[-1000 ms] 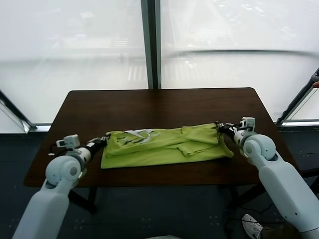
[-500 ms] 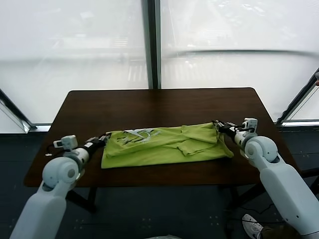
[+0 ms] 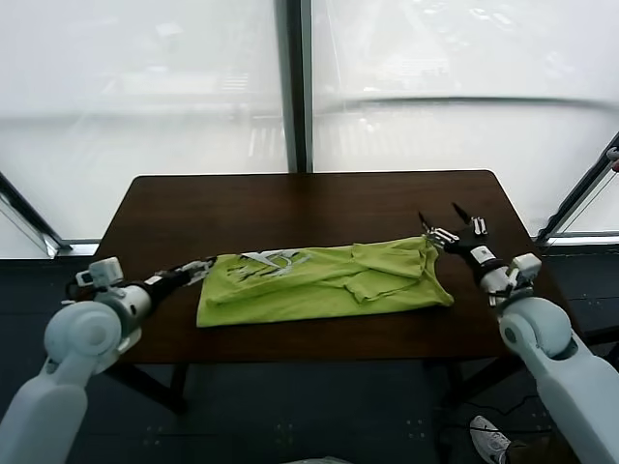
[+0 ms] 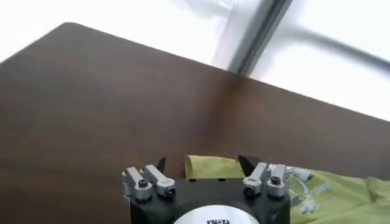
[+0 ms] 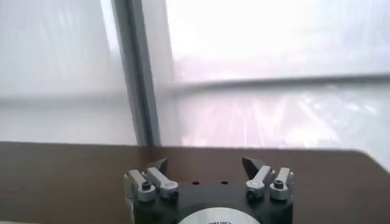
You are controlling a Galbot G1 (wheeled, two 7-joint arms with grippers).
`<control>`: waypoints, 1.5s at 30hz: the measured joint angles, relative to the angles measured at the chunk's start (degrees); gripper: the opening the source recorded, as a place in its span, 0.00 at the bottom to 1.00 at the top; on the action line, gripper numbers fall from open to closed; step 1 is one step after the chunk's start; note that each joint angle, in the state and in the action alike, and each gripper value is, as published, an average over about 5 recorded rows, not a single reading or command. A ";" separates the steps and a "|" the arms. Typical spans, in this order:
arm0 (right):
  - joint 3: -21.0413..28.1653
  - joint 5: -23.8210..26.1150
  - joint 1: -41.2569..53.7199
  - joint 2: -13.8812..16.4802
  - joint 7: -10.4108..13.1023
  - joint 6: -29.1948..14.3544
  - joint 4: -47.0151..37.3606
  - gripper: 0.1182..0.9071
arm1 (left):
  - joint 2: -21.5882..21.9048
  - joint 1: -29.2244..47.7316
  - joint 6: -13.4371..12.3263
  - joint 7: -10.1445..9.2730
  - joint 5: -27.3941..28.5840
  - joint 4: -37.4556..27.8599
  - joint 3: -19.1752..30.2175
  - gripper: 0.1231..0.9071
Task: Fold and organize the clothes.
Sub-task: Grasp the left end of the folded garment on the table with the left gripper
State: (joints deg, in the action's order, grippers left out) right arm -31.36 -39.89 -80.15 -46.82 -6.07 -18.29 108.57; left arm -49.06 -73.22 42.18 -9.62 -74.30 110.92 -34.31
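Both grippers off T-shirt since

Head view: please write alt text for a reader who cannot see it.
A lime-green T-shirt, partly folded with its white graphic showing, lies on a dark wooden table. The left gripper sits open at the shirt's left end, and the right gripper is open just past its right end; neither holds it.
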 joint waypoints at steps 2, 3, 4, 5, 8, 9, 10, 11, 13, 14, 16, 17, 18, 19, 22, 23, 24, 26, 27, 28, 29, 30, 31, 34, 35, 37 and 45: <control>-3.20 0.64 -4.29 -0.93 -0.43 -2.85 1.60 1.00 | 1.79 -0.25 0.01 2.86 0.06 -1.36 0.65 1.00; -4.64 0.79 -6.14 -1.38 -0.53 -3.82 2.31 1.00 | 2.57 -0.26 0.01 3.97 0.12 -2.04 0.98 1.00; -5.98 0.87 -7.80 -1.80 -0.58 -4.54 2.92 1.00 | 3.27 -0.18 0.01 4.88 0.15 -2.73 1.30 1.00; -7.18 0.94 -9.25 -2.19 -0.59 -5.05 3.43 1.00 | 3.87 -0.06 0.01 5.64 0.07 -3.40 1.57 1.00; -9.88 1.18 -12.52 -3.07 -0.59 -5.95 4.52 1.00 | 5.32 0.19 0.01 7.43 -0.32 -5.35 2.22 1.00; -10.49 1.26 -13.25 -3.25 -0.56 -6.09 4.74 1.00 | 5.70 0.16 0.01 7.95 -0.45 -5.85 2.39 1.00; -10.99 1.31 -13.84 -3.38 -0.51 -6.17 4.91 1.00 | 6.05 0.08 0.00 8.40 -0.54 -6.29 2.55 1.00; -11.37 1.34 -14.27 -3.48 -0.44 -6.18 5.05 1.00 | 6.32 -0.03 -0.02 8.74 -0.60 -6.65 2.69 1.00; -11.93 1.36 -14.75 -3.60 -0.27 -6.04 5.30 1.00 | 6.67 -0.28 -0.09 9.22 -0.68 -7.12 2.91 1.00; -12.12 1.35 -14.90 -3.64 -0.18 -5.92 5.44 1.00 | 6.76 -0.40 -0.13 9.35 -0.75 -7.31 2.99 1.00; -12.40 1.35 -15.10 -3.63 -0.04 -5.65 5.66 1.00 | 6.77 -0.66 -0.19 9.48 -1.13 -7.56 3.09 1.00; -12.51 1.35 -15.18 -3.60 0.01 -5.54 5.72 1.00 | 6.70 -0.82 -0.20 9.49 -1.47 -7.60 3.11 1.00; -12.59 1.35 -15.21 -3.55 0.05 -5.46 5.75 1.00 | 6.57 -1.00 -0.21 9.44 -1.91 -7.58 3.11 1.00; -12.64 1.35 -15.21 -3.50 0.07 -5.41 5.72 1.00 | 6.40 -1.21 -0.22 9.34 -2.44 -7.49 3.11 1.00; -12.65 1.35 -15.02 -3.39 0.18 -5.33 5.56 1.00 | 5.71 -1.81 -0.24 8.86 -3.61 -6.86 3.32 1.00; -12.59 1.34 -14.93 -3.38 0.21 -5.29 5.53 1.00 | 5.46 -1.97 -0.25 8.72 -3.65 -6.63 3.47 1.00; -12.52 1.34 -14.85 -3.38 0.25 -5.26 5.53 1.00 | 5.20 -2.11 -0.26 8.62 -3.54 -6.42 3.68 1.00; -12.39 1.33 -14.73 -3.37 0.29 -5.19 5.59 1.00 | 4.71 -2.26 -0.28 8.53 -3.13 -6.17 4.11 1.00; -12.35 1.32 -14.69 -3.37 0.31 -5.17 5.62 1.00 | 4.51 -2.29 -0.29 8.51 -2.96 -6.11 4.32 1.00; -12.33 1.31 -14.65 -3.37 0.33 -5.16 5.64 1.00 | 4.34 -2.27 -0.30 8.50 -2.84 -6.07 4.54 1.00; -12.32 1.30 -14.61 -3.37 0.34 -5.15 5.65 1.00 | 4.22 -2.22 -0.31 8.49 -2.72 -6.05 4.75 1.00; -12.33 1.29 -14.59 -3.38 0.36 -5.15 5.66 1.00 | 4.12 -2.14 -0.31 8.48 -2.56 -6.02 4.97 1.00; -12.32 1.29 -14.58 -3.41 0.37 -5.15 5.66 1.00 | 4.03 -2.03 -0.31 8.47 -2.40 -6.00 5.20 1.00; -12.30 1.28 -14.59 -3.54 0.39 -5.15 5.77 1.00 | 3.75 -1.67 -0.32 8.42 -1.95 -5.94 5.85 0.96; -12.30 1.28 -14.61 -3.58 0.40 -5.15 5.86 1.00 | 3.66 -1.58 -0.32 8.40 -1.82 -5.92 6.05 0.93; -12.34 1.28 -14.66 -3.64 0.42 -5.15 6.06 1.00 | 3.50 -1.48 -0.32 8.36 -1.54 -5.91 6.41 0.86; -12.54 1.28 -14.76 -3.89 0.58 -5.06 6.69 1.00 | 3.14 -1.64 -0.18 7.87 -0.78 -5.59 6.89 0.29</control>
State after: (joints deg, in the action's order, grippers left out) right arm -43.90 -38.61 -94.91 -50.71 -5.49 -23.35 115.26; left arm -45.92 -74.85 42.00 -1.75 -75.07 105.34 -27.42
